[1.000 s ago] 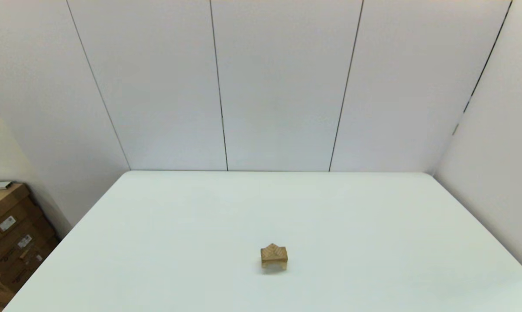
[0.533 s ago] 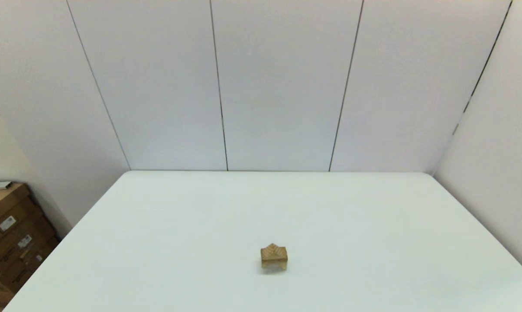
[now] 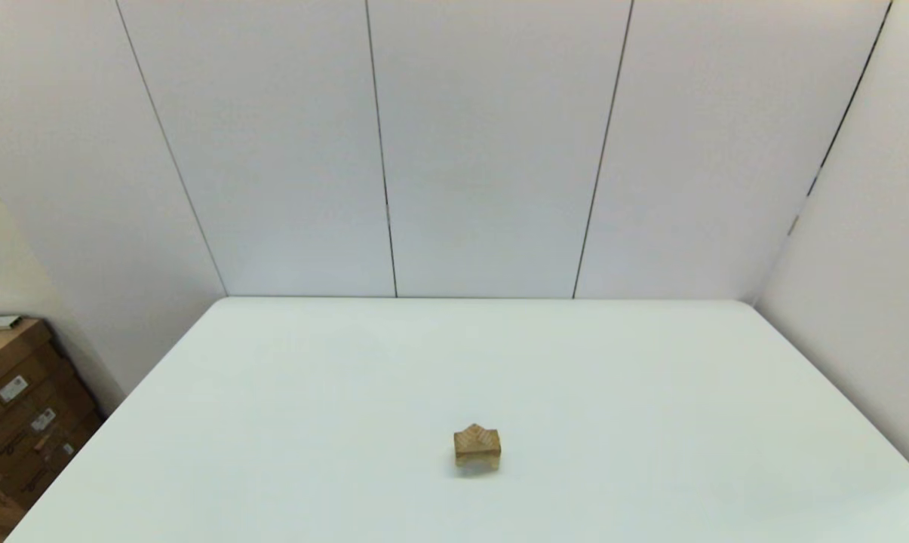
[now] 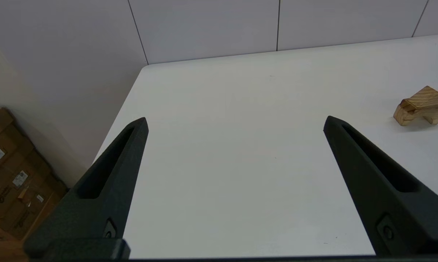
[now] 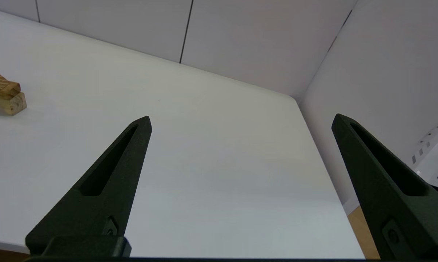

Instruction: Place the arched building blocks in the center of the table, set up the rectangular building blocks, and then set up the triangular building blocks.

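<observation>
A: Where are the blocks?
B: Stacked low and just right of centre in the head view on the white table (image 3: 650, 392): the arch block (image 4: 408, 113) at the bottom, the flat slab (image 4: 424, 106) on it, the little wedge (image 3: 476, 434) on top.
A: And the grippers?
B: The left gripper (image 4: 234, 122) and right gripper (image 5: 241, 120) both hang spread wide, gripping nothing, well apart from the stack

Matte black tapered fingers (image 4: 109, 182) (long slot, one small screw each).
</observation>
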### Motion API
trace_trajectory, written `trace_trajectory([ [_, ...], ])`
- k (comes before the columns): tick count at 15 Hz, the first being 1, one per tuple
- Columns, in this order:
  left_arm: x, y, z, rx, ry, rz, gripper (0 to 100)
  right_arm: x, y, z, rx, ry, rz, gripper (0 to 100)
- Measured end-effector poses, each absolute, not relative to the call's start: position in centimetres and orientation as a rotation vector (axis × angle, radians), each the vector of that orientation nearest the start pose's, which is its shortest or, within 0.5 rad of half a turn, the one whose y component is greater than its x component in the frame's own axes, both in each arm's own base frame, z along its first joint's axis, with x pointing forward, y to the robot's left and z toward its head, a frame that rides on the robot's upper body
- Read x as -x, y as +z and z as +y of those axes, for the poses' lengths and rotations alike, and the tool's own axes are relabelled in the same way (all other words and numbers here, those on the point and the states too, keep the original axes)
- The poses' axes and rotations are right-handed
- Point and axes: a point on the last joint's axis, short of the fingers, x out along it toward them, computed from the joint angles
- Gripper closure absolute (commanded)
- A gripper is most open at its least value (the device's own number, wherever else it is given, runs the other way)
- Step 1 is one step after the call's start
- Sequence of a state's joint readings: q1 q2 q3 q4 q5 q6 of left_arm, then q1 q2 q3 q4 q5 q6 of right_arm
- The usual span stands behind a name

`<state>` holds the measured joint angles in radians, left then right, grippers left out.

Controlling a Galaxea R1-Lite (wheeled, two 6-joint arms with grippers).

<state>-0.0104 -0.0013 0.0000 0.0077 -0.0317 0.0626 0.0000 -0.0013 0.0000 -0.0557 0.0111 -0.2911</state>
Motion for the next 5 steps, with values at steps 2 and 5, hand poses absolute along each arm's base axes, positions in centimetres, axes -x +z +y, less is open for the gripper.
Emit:
trace_trajectory([
  [2,2.29,7.47,-0.05,-0.063,-0.043,0.005,0,2.31,8.12,0.02,0.289,0.002,-0.059,0],
  [5,2.29,7.47,-0.05,-0.063,-0.043,0.005,0,2.31,8.15,0.02,0.279,0.000,-0.061,0],
])
